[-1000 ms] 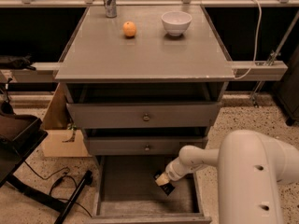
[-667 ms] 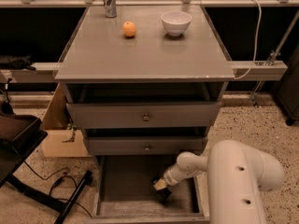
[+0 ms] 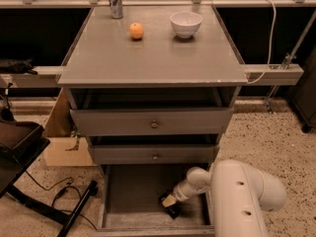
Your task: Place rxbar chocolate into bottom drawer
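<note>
The bottom drawer (image 3: 129,190) is pulled open below two shallower drawers with round knobs. My white arm reaches into it from the right. My gripper (image 3: 170,207) is white and sits low over the right part of the drawer floor, near the front. A small black shape at its tip touches or nearly touches the floor. I cannot tell whether the black shape is the rxbar chocolate or part of the gripper.
On the cabinet top stand an orange (image 3: 137,30), a white bowl (image 3: 185,23) and a can (image 3: 115,0). A cardboard box (image 3: 61,141) and a black chair base (image 3: 29,191) with cables are on the left floor. My arm's bulky white link (image 3: 242,201) fills the lower right.
My gripper has gone clearly lower. The big white arm link has swung left, closer to the drawer.
</note>
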